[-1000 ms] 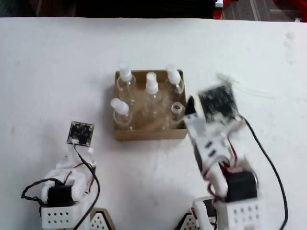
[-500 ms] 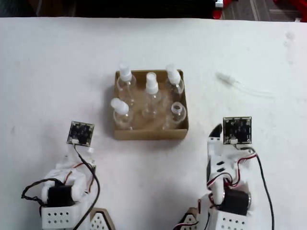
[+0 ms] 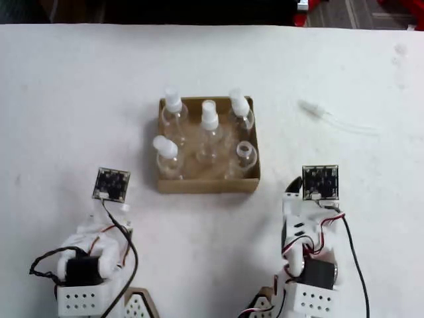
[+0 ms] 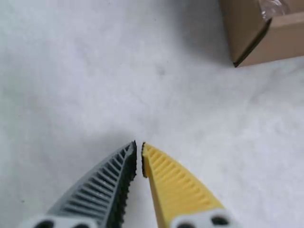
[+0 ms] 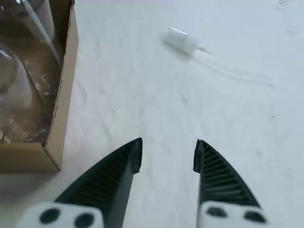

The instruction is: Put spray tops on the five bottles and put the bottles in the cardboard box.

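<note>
A cardboard box [image 3: 207,184] in the middle of the table holds several clear bottles. Most carry white spray tops, such as the centre one [image 3: 209,116]; the bottle at the box's front right [image 3: 244,154] has a bare neck. A loose spray top [image 3: 312,108] with its thin tube lies on the table right of the box, also in the right wrist view [image 5: 181,40]. My right gripper [image 5: 166,156] is open over bare table, near the box's front right corner [image 5: 58,142]. My left gripper [image 4: 138,154] is shut and empty, front left of the box [image 4: 266,38].
Both arm bases sit at the table's front edge, the left one [image 3: 83,281] and the right one [image 3: 311,285]. White table [image 3: 79,99] spreads wide around the box. Dark floor lies beyond the far edge.
The right arm has pulled back from beside the box toward the front edge and settled near its base. The left arm, box and loose spray top have not moved.
</note>
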Controlling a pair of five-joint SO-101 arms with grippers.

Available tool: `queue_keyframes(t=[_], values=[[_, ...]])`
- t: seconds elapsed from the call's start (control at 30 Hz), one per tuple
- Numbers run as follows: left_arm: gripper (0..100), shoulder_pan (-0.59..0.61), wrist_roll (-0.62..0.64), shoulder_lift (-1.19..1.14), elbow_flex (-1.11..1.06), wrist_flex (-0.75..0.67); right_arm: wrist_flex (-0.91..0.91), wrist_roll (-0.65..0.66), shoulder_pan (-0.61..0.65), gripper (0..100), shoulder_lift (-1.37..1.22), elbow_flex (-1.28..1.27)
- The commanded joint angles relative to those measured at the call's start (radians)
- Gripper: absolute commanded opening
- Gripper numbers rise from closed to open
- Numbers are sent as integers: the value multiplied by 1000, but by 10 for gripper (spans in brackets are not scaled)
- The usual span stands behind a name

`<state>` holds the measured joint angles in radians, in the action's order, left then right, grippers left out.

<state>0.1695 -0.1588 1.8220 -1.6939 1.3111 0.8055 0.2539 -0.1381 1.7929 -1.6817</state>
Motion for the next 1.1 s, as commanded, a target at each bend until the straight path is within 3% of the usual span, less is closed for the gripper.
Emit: queue_keyframes(t=[0.0,0.77,0.9,1.07], values=[[25,-13,-6,8,2,-23,-24,9,-15,152,8,-9],[25,-13,-6,8,2,-23,-18,14,-10,152,8,-9],[25,-13,-6,8,2,-23,-53,48,-67,152,10,-9],[25,-13,-6,8,2,-23,-225,98,-177,152,10,-9]])
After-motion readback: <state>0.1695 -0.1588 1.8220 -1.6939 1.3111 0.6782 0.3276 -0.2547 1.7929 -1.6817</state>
